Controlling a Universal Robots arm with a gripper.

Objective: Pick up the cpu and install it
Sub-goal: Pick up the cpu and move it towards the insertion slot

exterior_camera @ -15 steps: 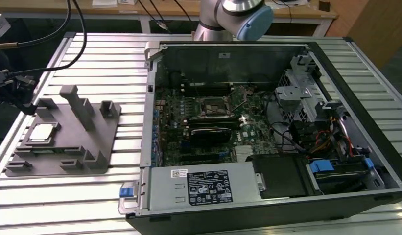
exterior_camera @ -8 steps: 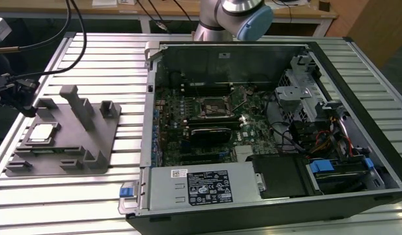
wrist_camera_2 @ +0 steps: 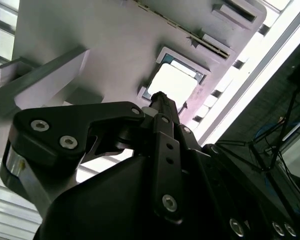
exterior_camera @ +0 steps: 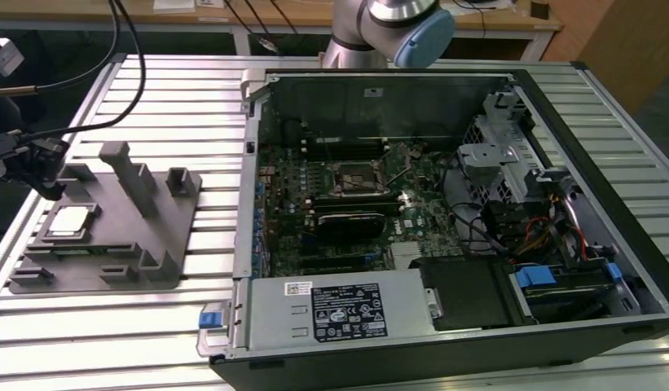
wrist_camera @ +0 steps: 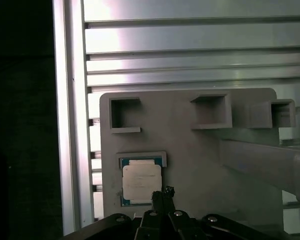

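Exterior view: we see the gripper (exterior_camera: 54, 193) at the exterior view's left, hanging over the grey fixture plate (exterior_camera: 149, 240). Its tips are close above the cpu (exterior_camera: 71, 221). The cpu lies flat in a shallow pocket of the plate, silvery top up, and is not held. The plate sits on the slatted metal table (exterior_camera: 160, 90). To the exterior view's right an open computer case (exterior_camera: 552, 90) lies on its side, well apart from the plate. We see its motherboard (exterior_camera: 301, 191) with the black socket frame (exterior_camera: 350, 179) near the middle, and a power supply (exterior_camera: 334, 309) along the near wall. The robot arm (exterior_camera: 391, 24) rises behind the case. Black cables (exterior_camera: 95, 73) run across the table toward the gripper.

Second wrist view: we look along the gripper (wrist_camera_2: 159, 96) toward the fixture plate (wrist_camera_2: 90, 25). The tips sit together with nothing between them. The cpu (wrist_camera_2: 176, 82) shows bright in its pocket just past the tips.

First wrist view: the gripper (wrist_camera: 162, 191) has its two tips pressed together and empty. They sit over one corner of the cpu (wrist_camera: 141, 181), and they do not touch it. The cpu rests square in its pocket in the fixture plate (wrist_camera: 200, 160). Table slats (wrist_camera: 190, 50) lie beyond.
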